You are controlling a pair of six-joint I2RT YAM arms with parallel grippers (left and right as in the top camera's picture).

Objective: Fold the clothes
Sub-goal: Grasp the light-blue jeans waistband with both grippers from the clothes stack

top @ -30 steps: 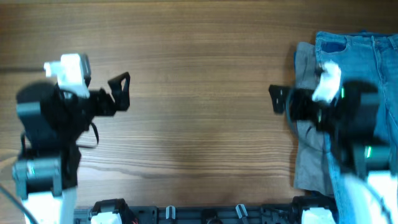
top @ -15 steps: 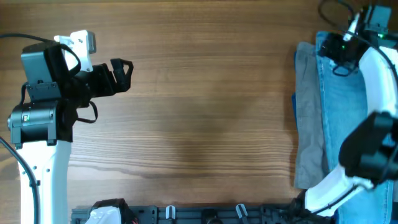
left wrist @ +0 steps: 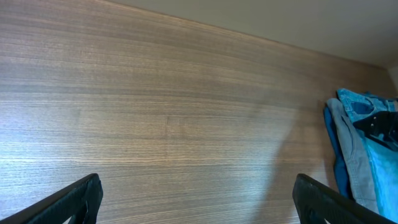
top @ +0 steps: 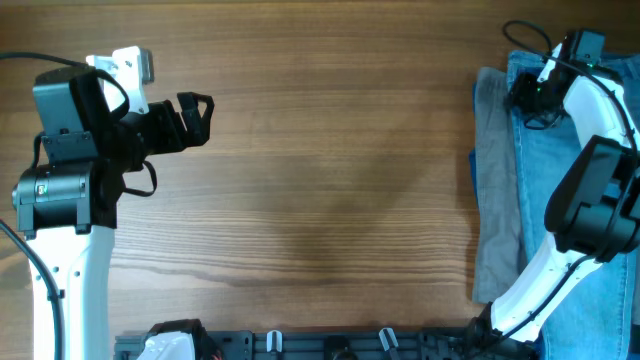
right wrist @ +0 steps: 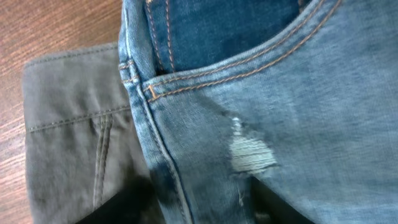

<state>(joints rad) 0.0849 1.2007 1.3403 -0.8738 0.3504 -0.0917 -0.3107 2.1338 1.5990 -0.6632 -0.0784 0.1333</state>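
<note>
We find bare desk (top: 330, 180) spanning the wide middle between both arms, open to passage. Along the right edge, the jeans (top: 535, 170) lie atop grey trousers (top: 492, 200), and the right arm (top: 595, 200) arches over that pile, crowding access.

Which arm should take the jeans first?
Right. The right gripper is closing on the jeans at the waistband; the left gripper is across the table, over bare wood.

Bright, even light; sharp focus on the jeans (right wrist: 261, 124); faint shadows on the table (top: 320, 150).
</note>
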